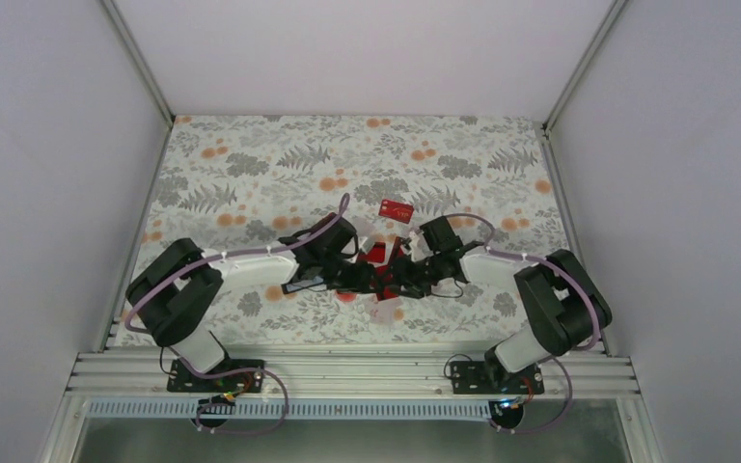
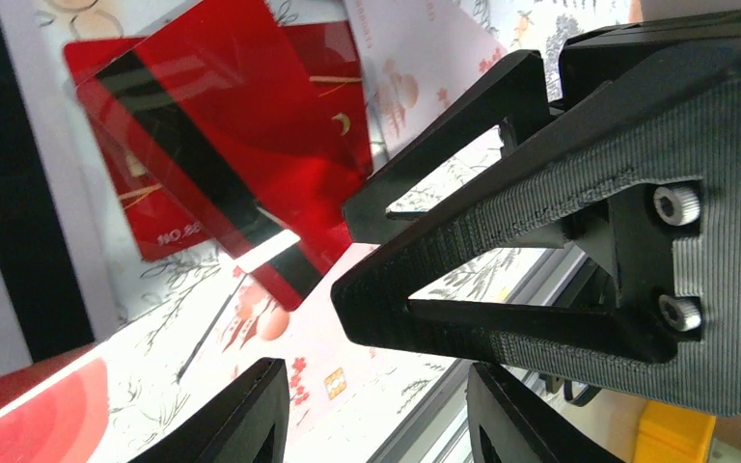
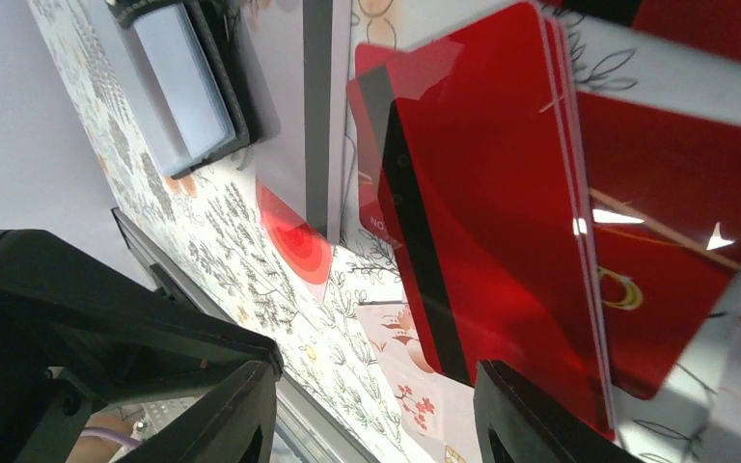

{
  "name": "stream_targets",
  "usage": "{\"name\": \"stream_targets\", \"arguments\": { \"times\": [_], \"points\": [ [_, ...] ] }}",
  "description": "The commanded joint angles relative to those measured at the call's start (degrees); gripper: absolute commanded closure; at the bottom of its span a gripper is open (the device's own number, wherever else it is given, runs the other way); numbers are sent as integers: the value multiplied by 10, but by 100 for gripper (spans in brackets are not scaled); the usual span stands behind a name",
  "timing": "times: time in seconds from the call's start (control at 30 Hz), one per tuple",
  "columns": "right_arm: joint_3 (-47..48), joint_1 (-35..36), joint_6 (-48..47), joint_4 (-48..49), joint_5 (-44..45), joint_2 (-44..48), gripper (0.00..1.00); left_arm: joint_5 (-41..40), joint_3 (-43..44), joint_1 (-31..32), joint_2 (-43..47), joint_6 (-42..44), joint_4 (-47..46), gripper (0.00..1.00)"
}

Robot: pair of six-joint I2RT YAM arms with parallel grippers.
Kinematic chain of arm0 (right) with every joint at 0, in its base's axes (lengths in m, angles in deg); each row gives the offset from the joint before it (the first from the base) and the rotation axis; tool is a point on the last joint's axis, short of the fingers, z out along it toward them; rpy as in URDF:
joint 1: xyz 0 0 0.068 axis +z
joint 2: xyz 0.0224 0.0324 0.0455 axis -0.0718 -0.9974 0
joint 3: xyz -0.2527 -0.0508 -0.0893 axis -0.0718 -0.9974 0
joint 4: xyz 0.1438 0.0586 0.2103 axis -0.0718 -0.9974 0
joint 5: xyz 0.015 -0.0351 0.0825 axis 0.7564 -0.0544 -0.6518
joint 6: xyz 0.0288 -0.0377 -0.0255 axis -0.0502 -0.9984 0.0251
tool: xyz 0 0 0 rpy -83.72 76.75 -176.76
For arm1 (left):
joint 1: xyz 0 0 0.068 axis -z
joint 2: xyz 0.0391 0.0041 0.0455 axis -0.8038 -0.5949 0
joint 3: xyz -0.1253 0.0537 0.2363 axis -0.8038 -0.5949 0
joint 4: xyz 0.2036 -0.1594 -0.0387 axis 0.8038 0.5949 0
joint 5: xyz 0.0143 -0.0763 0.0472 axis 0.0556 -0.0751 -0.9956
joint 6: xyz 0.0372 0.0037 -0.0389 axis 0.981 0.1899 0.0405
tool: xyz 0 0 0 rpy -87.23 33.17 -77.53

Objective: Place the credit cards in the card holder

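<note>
Cards of glossy red plastic, flat and rectangular, some crossed by a black stripe, sit in an overlapping pile at mid-counter as I steer both arms in to load them into the small black rectangular card holder.

The left arm's fingers stand apart, with the floral-patterned counter, a pale card and the metal rail showing between them. The right arm's fingers are likewise spread and hold nothing. One tip is just beside the top card's edge, placed there, I judge, to pinch that card off the pile.

One more red card lies alone at 1 o'clock from where the arms meet.

The right wrist view shows the holder, at 10 o'clock from the pile, with no red on its grey-blue face. In the top view I can pick it out beside the left arm. Only the left wrist view shows the right fingers side-on, angled at the striped card's corner.
</note>
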Motion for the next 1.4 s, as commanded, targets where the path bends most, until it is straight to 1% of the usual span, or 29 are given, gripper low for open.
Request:
{"name": "stream_targets", "arguments": {
  "times": [0.0,0.17,0.4,0.6,0.77,0.87,0.97,1.1,1.23,1.37],
  "points": [
    [-11,53,-1,-50,-42,-23,47,-88,-5,-27,34,-3,-141,52],
    [-17,73,4,-39,-32,-42,47,-97,-46,-28,54,-3,-148,52],
    [-16,77,-6,-48,-6,-56,48,-96,-41,-28,42,10,-131,52],
    [9,77,-28,-91,31,-48,48,-128,-2,-28,38,31,-54,53],
    [63,78,-52,-189,103,-16,48,-158,26,-27,58,59,19,52],
    [100,79,-57,-240,144,-1,41,-183,44,-27,75,74,53,52],
    [134,84,-52,-279,194,7,29,-212,64,-28,92,90,88,52],
    [172,104,-26,-317,246,0,21,-232,84,-28,120,123,126,51],
    [229,145,-3,-358,296,-34,15,-246,101,-29,148,155,164,51],
    [294,190,10,-414,363,-102,10,-244,86,-34,188,167,180,51]
  ]
}}
